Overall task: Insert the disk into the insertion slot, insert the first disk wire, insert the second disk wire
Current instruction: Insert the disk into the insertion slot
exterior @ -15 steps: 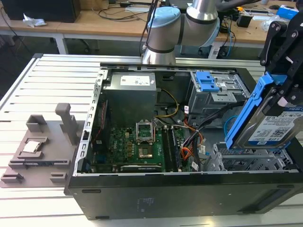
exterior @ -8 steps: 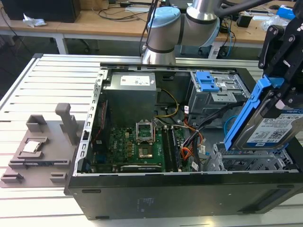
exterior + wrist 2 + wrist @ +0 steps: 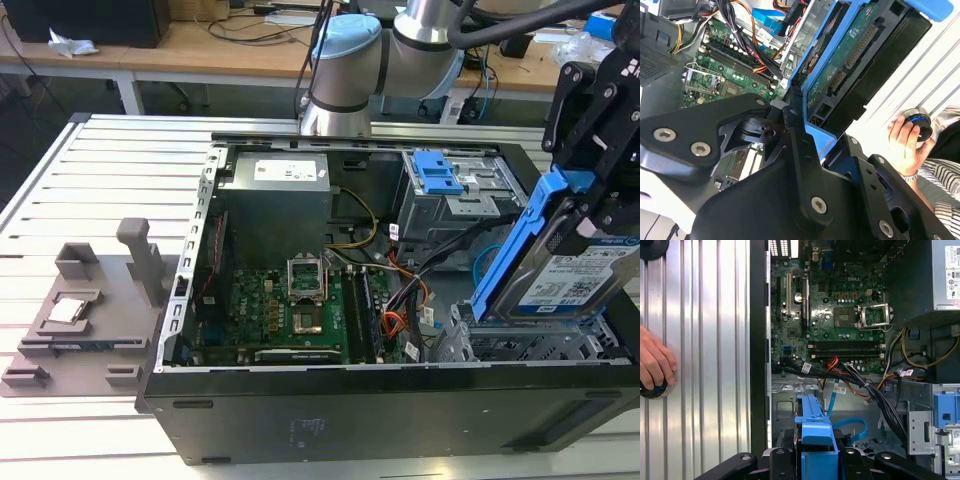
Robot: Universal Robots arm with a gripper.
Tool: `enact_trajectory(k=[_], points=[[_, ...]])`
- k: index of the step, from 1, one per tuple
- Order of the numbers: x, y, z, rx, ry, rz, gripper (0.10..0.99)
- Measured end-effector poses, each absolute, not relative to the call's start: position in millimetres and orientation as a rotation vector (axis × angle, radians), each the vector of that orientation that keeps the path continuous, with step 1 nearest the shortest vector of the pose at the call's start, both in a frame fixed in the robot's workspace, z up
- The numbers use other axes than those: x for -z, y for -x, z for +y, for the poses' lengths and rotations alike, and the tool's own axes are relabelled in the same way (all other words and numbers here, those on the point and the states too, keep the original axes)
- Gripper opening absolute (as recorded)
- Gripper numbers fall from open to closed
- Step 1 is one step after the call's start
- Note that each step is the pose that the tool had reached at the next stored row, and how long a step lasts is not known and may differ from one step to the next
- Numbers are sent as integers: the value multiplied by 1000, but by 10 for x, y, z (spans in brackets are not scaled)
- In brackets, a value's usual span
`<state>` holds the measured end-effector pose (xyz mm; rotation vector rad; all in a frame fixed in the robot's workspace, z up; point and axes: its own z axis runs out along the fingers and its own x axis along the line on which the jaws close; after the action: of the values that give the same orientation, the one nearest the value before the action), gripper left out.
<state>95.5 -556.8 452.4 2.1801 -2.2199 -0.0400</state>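
– Alu slat table (image 3: 60,200), open PC case (image 3: 300,420) on it. Where's disk (image 3: 570,275)?
– Clamped tight in my gripper (image 3: 585,200), tilted, low edge right over insertion slot (image 3: 510,345), not seated. Person's hand (image 3: 655,362) on table.

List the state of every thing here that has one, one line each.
gripper, shut on the disk.
disk, held tilted over the insertion slot, not seated.
insertion slot, no disk seated in it.
computer case, lying on its side, side open.
CPU socket, retention frame flipped open.
hand, resting on a round blue-and-black knob.
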Motion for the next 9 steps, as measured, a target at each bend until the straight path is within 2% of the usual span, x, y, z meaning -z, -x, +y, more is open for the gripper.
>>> enact_trajectory(k=[9], points=[[-4431, -947, -5535, 40, -2184, -2216, 369]])
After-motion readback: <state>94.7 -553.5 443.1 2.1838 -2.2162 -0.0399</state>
